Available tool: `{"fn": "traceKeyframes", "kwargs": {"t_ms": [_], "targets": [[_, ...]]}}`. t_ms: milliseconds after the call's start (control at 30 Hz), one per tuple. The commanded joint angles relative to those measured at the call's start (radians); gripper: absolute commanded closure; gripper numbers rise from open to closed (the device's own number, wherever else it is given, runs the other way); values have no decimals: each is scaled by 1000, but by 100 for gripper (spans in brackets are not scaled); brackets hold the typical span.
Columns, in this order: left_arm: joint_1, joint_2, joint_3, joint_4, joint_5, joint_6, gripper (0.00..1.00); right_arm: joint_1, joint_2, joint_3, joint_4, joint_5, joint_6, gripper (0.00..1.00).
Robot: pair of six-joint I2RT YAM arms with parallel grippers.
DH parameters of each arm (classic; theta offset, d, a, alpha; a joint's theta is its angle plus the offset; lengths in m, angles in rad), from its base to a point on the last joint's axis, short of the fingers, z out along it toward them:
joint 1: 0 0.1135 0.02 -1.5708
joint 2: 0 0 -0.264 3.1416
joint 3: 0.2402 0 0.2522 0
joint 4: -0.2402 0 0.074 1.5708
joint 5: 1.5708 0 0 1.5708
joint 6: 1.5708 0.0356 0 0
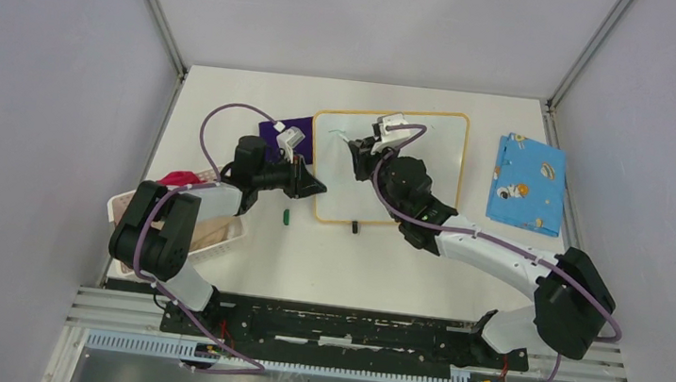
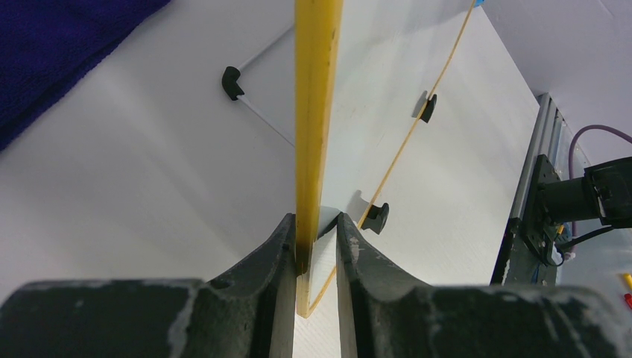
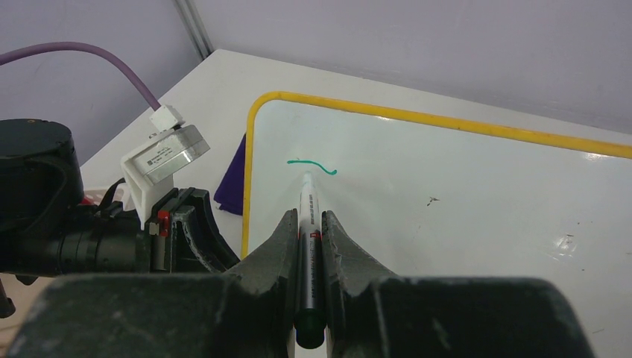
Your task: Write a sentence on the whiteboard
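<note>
To steady the whiteboard for writing, pinched its frame with left fingers; gripped marker with right fingers.

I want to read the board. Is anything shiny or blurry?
Right wrist view: the whiteboard has pale shine toward its right side, the green stroke is sharp, the near fingers look soft. Left wrist view: the yellow frame is fairly sharp up close. Top view: even light, faint shadows.

Whiteboard, yellow frame, on table ctr; just one short green stroke nr far-left corner.
</note>
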Motion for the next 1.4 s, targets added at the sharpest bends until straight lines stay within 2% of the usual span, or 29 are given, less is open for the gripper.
{"fn": "traceKeyframes", "kwargs": {"t_ms": [0,400,1033,1367], "targets": [[10,-7,16,-9,-45,49,98,4,16,55,20,7,4,100],[10,-11,17,-8,-46,50,98,5,62,61,-4,32,5,100],[10,-2,16,-8,-47,49,98,4,-19,-91,3,11,38,100],[10,-1,14,-8,-47,48,98,4,-99,-70,6,-34,46,100]]}}
